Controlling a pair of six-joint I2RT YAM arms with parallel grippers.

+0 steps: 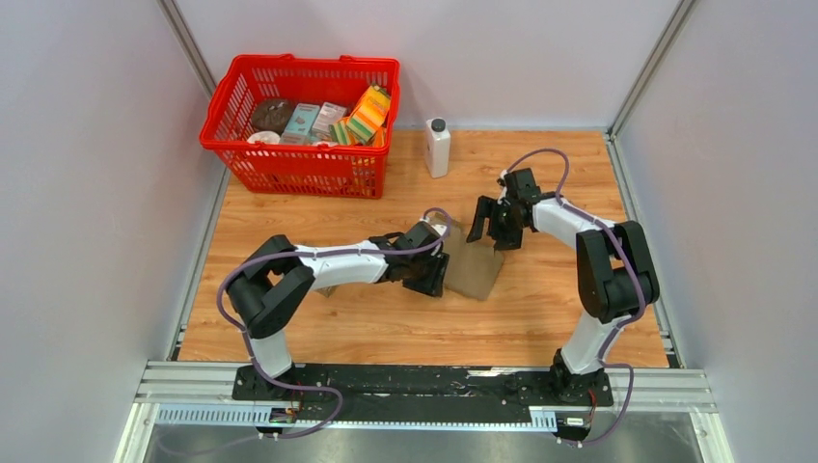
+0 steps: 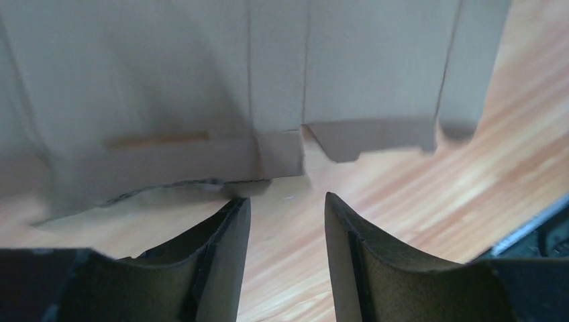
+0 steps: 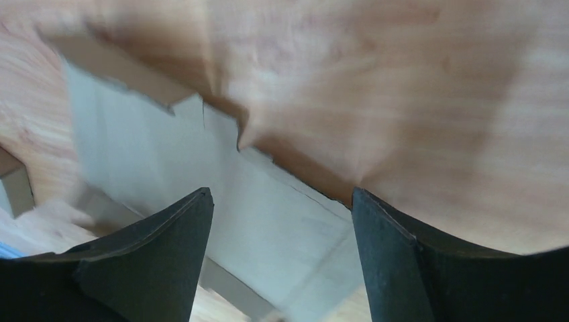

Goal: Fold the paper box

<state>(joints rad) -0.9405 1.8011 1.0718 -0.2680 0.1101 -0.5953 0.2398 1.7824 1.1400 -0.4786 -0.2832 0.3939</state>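
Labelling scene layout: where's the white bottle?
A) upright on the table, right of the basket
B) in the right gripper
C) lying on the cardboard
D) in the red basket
A: the white bottle stands upright on the table, just right of the red basket.

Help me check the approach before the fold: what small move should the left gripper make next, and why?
Probably ease the left gripper forward so its open jaws take the box edge. That edge lies just ahead of the jaws with nothing between them, and the right gripper hovers open over the far edge, gripping nothing.
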